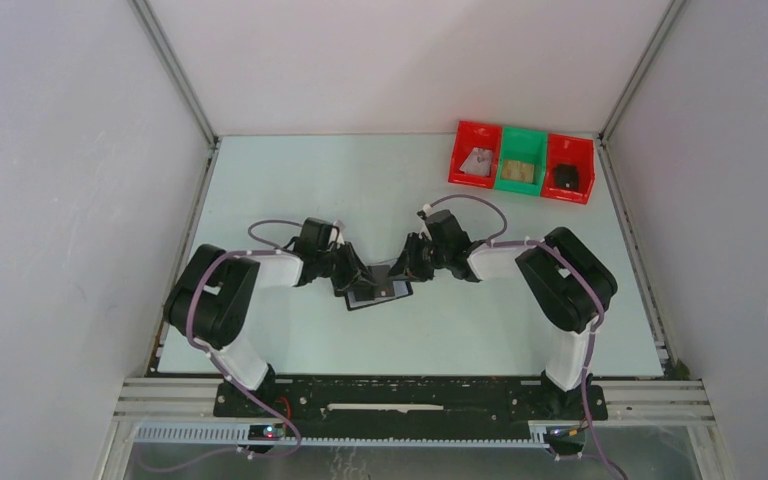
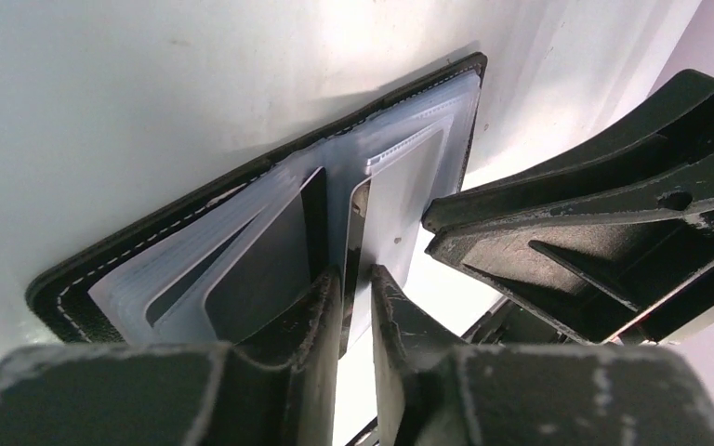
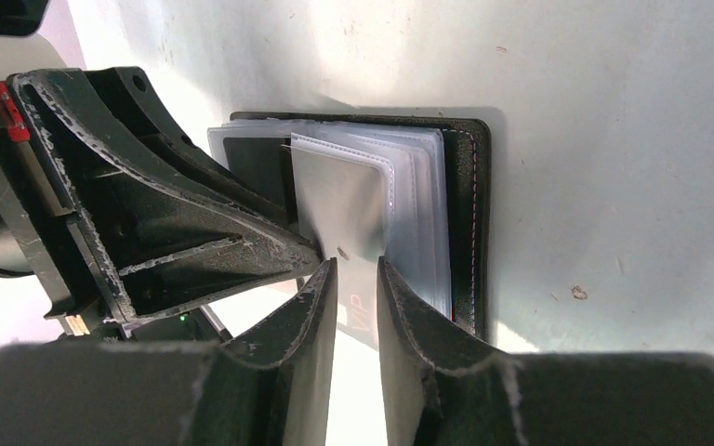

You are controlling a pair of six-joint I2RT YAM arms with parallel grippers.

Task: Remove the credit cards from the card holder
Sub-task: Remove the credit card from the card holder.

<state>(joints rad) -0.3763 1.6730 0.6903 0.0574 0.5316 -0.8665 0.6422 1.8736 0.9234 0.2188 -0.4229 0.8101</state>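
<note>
The black card holder [image 1: 370, 301] lies spread open mid-table, clear sleeves fanned up [image 2: 65, 297] [image 3: 469, 204]. A silvery-grey credit card [image 3: 339, 200] [image 2: 400, 195] sits in one sleeve, and a dark one [image 2: 260, 269] sits in another. My left gripper [image 1: 360, 278] [image 2: 355, 274] comes in from the left. Its jaws stand a narrow gap apart around the raised edge of a sleeve page, with light showing beside the page. My right gripper [image 1: 400, 272] [image 3: 356, 265] meets it from the right. It is slightly open over the silvery card's printed end and pinches nothing.
Three bins stand at the back right. A red bin [image 1: 476, 152] holds a grey card, a green bin [image 1: 521, 160] holds a tan card, and another red bin [image 1: 568, 168] holds a small black item. Side walls frame the table. The two grippers' fingers nearly touch.
</note>
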